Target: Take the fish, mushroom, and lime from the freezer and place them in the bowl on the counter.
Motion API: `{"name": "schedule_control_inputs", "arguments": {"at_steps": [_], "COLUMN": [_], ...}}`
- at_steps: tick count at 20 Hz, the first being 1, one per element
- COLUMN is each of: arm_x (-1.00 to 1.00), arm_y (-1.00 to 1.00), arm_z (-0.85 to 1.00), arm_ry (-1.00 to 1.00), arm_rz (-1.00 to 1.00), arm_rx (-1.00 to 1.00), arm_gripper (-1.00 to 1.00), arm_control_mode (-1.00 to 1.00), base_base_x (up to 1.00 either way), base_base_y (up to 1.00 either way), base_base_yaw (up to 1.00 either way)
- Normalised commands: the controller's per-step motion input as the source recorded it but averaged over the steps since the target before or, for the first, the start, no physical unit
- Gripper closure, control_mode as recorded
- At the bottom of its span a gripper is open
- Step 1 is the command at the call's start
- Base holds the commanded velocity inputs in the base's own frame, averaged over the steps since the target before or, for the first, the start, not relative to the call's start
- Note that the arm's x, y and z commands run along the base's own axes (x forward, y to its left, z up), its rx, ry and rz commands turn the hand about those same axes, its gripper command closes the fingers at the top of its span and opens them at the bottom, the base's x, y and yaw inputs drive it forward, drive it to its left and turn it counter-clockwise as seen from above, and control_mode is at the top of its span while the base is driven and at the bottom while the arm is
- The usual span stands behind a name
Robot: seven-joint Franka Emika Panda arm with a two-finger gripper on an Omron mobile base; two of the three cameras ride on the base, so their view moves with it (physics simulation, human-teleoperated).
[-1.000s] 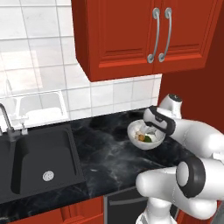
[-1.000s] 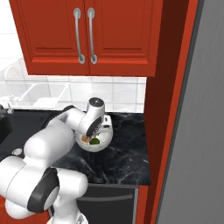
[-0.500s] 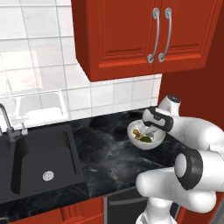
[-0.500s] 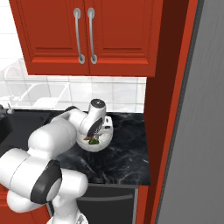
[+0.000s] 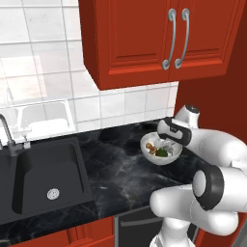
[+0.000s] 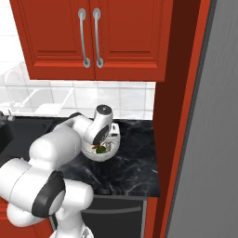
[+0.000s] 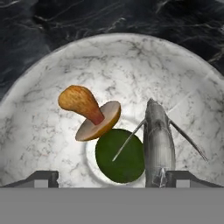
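Since a second ago my jaws have spread wide and released over the bowl [image 7: 39, 131] on the worktop [image 5: 120, 178]; mushroom [image 7: 89, 113], lime [image 7: 120, 156] and fish [image 7: 158, 140] all lie inside it, touching. Placing looks finished to me, so next I just lift the gripper [image 7: 112, 178] straight up clear of the rim.

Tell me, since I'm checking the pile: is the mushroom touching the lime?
Touching. In the hand view the mushroom cap's lower rim meets the lime with no gap.
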Motion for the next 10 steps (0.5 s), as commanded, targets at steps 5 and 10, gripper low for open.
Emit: {"name": "schedule_control_inputs", "arguments": {"at_steps": [5, 10], "arm_x": [-0.37, -0.52], "arm_y": [0.03, 0.02], "arm_z": [0.35, 0.51], "arm_ry": [-0.13, -0.15], "arm_rz": [0.0, 0.0], "arm_rx": [0.0, 0.0], "arm_gripper": [-1.0, -1.0], "arm_control_mode": [-1.0, -1.0], "base_base_x": [0.0, 0.0], "base_base_y": [0.0, 0.0], "base_base_yaw": [0.0, 0.0]}}
